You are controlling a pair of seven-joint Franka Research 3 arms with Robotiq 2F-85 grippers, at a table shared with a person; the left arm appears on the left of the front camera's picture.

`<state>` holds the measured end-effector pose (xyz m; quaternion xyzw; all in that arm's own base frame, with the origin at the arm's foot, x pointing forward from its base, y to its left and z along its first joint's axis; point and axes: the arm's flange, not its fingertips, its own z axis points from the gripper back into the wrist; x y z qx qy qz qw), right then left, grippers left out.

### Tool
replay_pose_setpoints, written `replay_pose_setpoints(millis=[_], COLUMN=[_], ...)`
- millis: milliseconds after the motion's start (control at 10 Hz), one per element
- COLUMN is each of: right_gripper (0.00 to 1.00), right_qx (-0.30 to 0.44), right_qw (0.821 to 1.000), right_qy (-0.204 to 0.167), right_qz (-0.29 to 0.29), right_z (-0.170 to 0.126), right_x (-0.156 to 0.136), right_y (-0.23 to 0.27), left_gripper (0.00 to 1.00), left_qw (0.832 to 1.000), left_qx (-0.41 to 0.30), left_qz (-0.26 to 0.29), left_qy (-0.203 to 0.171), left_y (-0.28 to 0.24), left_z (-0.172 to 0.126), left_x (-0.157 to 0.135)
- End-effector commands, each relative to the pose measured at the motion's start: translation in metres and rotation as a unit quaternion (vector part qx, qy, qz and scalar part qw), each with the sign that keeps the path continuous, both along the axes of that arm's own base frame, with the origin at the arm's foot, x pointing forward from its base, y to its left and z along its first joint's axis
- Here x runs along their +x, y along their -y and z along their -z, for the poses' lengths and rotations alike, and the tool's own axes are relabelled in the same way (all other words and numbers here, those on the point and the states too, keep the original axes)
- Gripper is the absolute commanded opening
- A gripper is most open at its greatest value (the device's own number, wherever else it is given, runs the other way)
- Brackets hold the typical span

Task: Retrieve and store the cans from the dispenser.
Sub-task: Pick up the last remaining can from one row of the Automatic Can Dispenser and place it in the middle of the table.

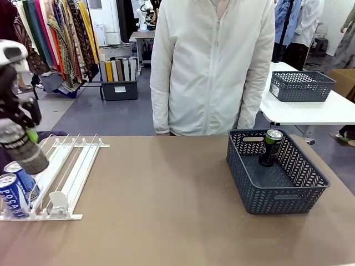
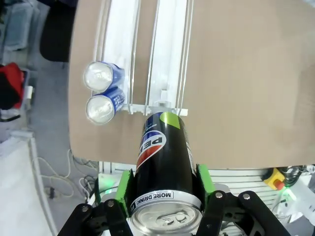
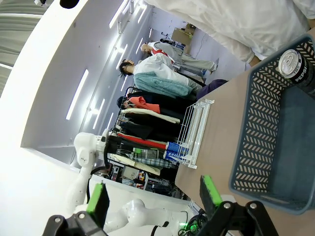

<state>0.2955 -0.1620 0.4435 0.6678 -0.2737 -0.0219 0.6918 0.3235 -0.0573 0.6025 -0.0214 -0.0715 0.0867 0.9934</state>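
Cans counted: four, all slim cylinders with bright silver tops. Two are black and two are blue-and-white.

Left hand [image 2: 163, 183]: clenched on one black Pepsi can [image 2: 162, 152]. The green pads are pressed to either side of the glossy body, close to the pull-tab end. The can lies along the fingers and is held clear above the bench [image 2: 246, 73], a flat, matte brown surface.

Dispenser [image 2: 170, 49]: one, a flat white rack of wire and plastic rails. Its low end is seen just past the far end of the held can. A white pusher block [image 1: 58, 200] sits at that end.

Pocari cans [image 2: 101, 108]: two, upright in the outer lane of the dispenser, one behind the other and touching. They lie beyond the left hand's fingertips, off to the left in its wrist view.

Right hand [image 3: 152, 196]: released, with the green pads well apart and nothing between them.

Basket [image 1: 277, 202]: one on the bench, rectangular, of dark grey lattice plastic. It is ahead of the right hand, to the right in its wrist view. The second black can [image 1: 271, 147] stands upright inside, near the far wall.

A person in a white jacket [image 1: 213, 66] stands at the far edge of the bench.
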Motion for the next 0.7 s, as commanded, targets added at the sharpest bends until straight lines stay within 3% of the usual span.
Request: replay_pose_setpoints(millis=[0, 100, 200, 600], right_gripper=[1.0, 1.0, 1.0, 1.0], right_qx=[0.006, 0.006, 0.006, 0.006], right_qw=[1.0, 1.0, 1.0, 1.0], right_qy=[0.003, 0.003, 0.003, 0.003], right_qz=[0.002, 0.002, 0.002, 0.002], right_z=[-0.0046, -0.0046, -0.0046, -0.0046], right_x=[0.0008, 0.0008, 0.0008, 0.0008], right_y=[0.0008, 0.0008, 0.0008, 0.0008], left_gripper=[0.0, 0.0, 0.0, 0.0], left_qw=[1.0, 0.999, 1.0, 1.0], left_qx=[-0.019, -0.043, -0.003, -0.01], left_qz=[-0.01, -0.006, -0.003, -0.004], left_qy=[0.005, 0.001, 0.006, 0.0], left_y=[-0.0057, -0.0116, -0.0026, -0.0026], left_z=[-0.0022, -0.001, -0.0094, -0.0048], left_x=[0.0062, 0.0051, -0.0023, -0.0005])
